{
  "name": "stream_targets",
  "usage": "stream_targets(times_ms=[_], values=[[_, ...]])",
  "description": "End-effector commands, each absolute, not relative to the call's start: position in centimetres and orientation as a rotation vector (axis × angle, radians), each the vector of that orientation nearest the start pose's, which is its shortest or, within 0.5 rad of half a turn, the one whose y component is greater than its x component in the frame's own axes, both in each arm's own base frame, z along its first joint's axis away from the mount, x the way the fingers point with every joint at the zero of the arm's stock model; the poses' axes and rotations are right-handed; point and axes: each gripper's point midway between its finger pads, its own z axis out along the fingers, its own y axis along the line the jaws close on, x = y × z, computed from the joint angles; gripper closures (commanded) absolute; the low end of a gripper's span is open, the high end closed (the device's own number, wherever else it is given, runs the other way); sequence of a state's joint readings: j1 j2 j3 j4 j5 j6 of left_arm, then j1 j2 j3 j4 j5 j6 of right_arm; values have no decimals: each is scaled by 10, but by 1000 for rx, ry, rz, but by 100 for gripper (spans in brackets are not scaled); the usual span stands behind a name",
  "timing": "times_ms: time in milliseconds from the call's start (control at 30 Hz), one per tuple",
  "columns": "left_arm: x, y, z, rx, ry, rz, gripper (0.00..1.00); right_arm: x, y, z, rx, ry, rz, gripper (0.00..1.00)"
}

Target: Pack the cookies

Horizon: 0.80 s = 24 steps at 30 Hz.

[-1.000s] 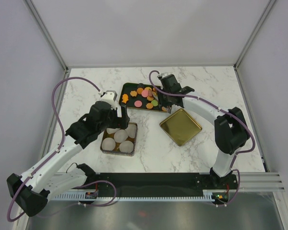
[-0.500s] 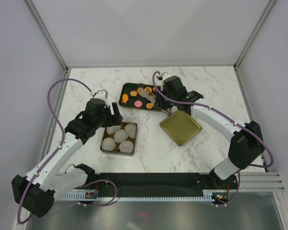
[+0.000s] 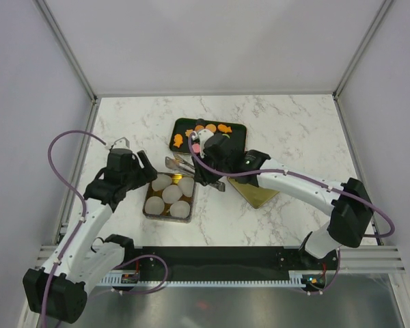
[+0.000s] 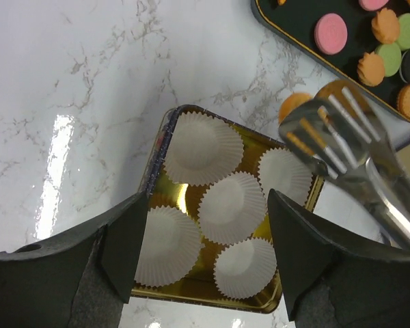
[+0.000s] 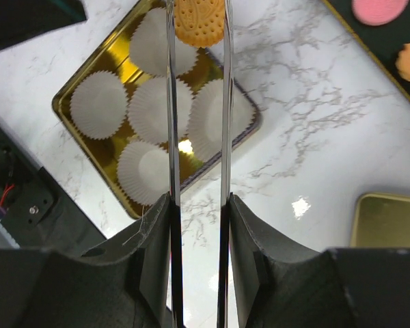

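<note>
- Right wrist view is showing the tongs [image 5: 169, 137] being gripped by the right pincer [image 5: 198, 225], which is clenched around both blades.
- One orange cookie [image 5: 199, 20] is being pinched by its edges between the tong tips, directly above the far side of the tin [image 5: 119, 63] and over one of the paper cups [image 5: 99, 104].
- The left pincer [image 4: 205, 232] is being held released just to the left of the tin, with nothing between its fingers.
- The other cookies [image 3: 206, 128] are being carried in the black tray [image 3: 236, 133] on the desk [image 5: 307, 116], just beyond the tin. The gold lid [image 5: 389, 219] is lying to the right of the tin.
- The held cookie is being judged light, stiff and brittle. It is likely being put at risk of cracking or crumbling if the blades are squeezed harder.
- The smooth metal blades are being judged slippery against a dry biscuit edge, so hold is best being taken across the widest part of the disc, with pressure only enough to stop it sliding.
- The cups are being judged thin and flimsy, so the cookie is better being let go low over a cup inside the tin than dropped from height.
</note>
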<state>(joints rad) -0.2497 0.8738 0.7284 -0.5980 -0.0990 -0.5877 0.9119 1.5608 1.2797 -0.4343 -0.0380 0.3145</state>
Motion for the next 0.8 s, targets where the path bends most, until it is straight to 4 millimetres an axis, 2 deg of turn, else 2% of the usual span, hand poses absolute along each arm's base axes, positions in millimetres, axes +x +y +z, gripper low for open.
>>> stream_targets(times_ms=[0,167,267,500,767], values=[[268,-61,176,-475,2190,-311,21,235,376,188,-762,2212,727,75],[275,-54,193,-453,2152,-288,21,209,402,181,-859,2206,749,75],[277,-54,197,-435,2144,-283,20,202,410,172,-887,2216,742,75],[276,-57,198,-411,2142,-301,20,206,420,160,-890,2228,718,75],[273,-59,193,-394,2153,-315,20,216,429,164,-849,2198,700,74]])
